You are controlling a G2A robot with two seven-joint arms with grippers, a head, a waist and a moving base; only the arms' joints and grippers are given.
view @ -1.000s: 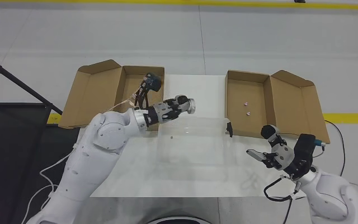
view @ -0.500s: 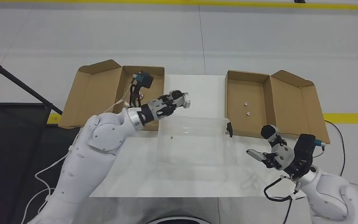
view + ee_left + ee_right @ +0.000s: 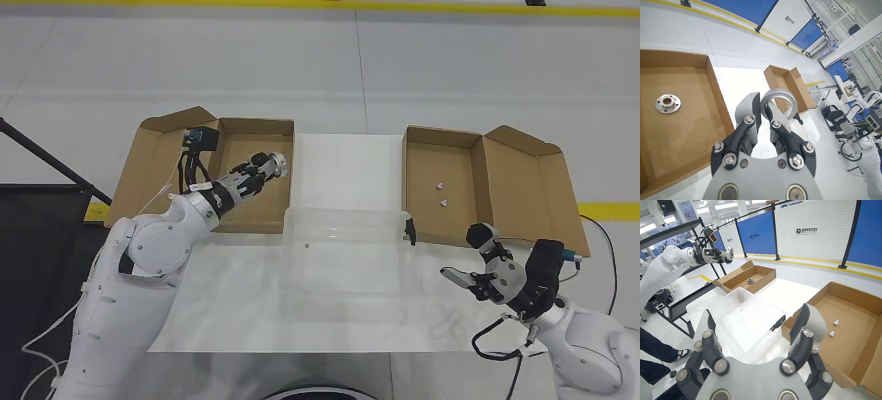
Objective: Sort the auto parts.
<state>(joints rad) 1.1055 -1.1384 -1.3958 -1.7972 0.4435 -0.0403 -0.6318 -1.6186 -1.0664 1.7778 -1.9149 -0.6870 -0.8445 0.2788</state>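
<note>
My left gripper [image 3: 270,165] is shut on a silver metal ring [image 3: 779,103], held in the air over the left cardboard box [image 3: 250,215]. A round metal flange [image 3: 668,103] lies on that box's floor. From the right wrist view the ring [image 3: 730,252] shows in the far gripper, above the flange [image 3: 750,281]. Two small silver bolts [image 3: 833,328] lie in the right cardboard box [image 3: 428,235]. My right gripper [image 3: 458,278] stands open near the table's front right, with nothing between its fingers.
A clear plastic bin [image 3: 345,262] sits in the middle of the white table [image 3: 345,165], between the two boxes. Both boxes have their flaps folded outward. A black clip [image 3: 410,232] sits at the bin's right end.
The left arm has carried the ring leftward and back, from beside the bin's rear edge to above the left box. The right arm has kept still.
</note>
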